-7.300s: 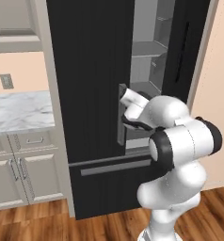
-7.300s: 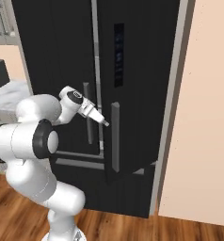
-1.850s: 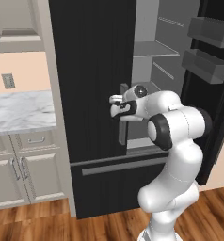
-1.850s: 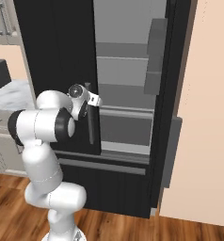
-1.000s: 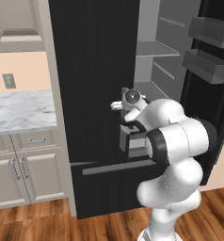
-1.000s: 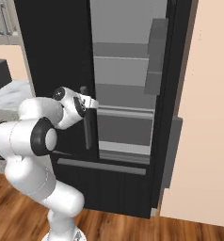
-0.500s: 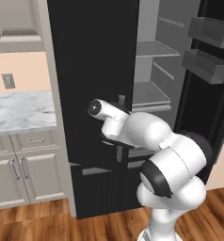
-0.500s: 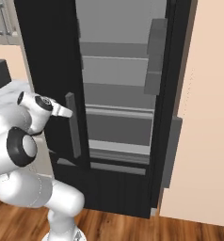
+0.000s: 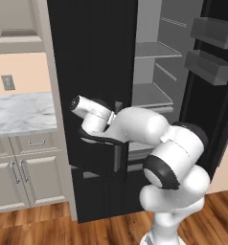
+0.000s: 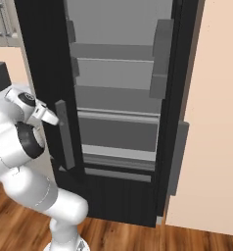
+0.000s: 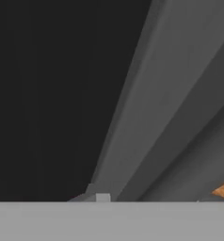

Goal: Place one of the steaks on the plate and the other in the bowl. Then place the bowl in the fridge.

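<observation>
The fridge (image 9: 96, 57) is tall and black. Its left door (image 10: 42, 59) is partly open and its right door (image 9: 216, 110) is swung wide, baring grey shelves (image 9: 152, 95) and door bins (image 9: 209, 67). My arm reaches left across the partly open left door. My gripper (image 10: 53, 119) sits close beside that door's grey bar handle (image 10: 65, 139); its fingers are too small to make out. In the hand view the black door (image 11: 48, 94) and the grey handle (image 11: 154, 113) are very near. The steaks, the plate and the bowl are out of view.
A marble counter (image 9: 20, 112) over grey drawers and cabinets (image 9: 29, 177) adjoins the fridge on the left. The open door (image 10: 177, 98) stands against a beige wall (image 10: 216, 122) on the right. Wood floor (image 9: 87, 232) lies below.
The hand has come away from the edge of the open fridge compartment and swung left across the partly open left door. The right door stands far wider than in the earliest frames.
</observation>
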Motion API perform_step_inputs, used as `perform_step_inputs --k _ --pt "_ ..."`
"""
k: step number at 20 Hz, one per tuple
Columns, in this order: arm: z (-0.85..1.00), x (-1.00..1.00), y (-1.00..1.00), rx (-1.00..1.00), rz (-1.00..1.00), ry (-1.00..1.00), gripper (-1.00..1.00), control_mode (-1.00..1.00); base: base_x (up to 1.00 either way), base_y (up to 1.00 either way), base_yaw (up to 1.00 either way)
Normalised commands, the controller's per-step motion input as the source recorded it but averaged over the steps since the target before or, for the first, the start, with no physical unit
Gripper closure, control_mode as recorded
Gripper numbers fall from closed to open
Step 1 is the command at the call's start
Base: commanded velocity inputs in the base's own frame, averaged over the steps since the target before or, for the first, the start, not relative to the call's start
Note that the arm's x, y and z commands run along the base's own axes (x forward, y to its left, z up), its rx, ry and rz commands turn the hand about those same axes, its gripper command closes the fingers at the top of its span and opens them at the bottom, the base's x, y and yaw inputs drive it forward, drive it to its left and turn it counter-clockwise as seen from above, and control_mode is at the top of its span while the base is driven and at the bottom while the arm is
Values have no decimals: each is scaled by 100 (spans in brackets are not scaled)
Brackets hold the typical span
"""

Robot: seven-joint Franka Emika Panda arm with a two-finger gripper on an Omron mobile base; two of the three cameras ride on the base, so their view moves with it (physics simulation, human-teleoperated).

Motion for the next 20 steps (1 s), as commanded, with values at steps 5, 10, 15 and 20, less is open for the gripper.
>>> perform_step_inputs --k 5,10,15,20 --pt "-2 0 0 1 -1 0 -100 -100 0 0 0" --pt "0 -23 16 0 -1 -1 -100 -100 0 0 0" --pt "-1 -35 57 0 0 -1 -100 -100 0 0 0" --pt "-13 -71 -36 11 2 -5 -100 -100 0 0 0"
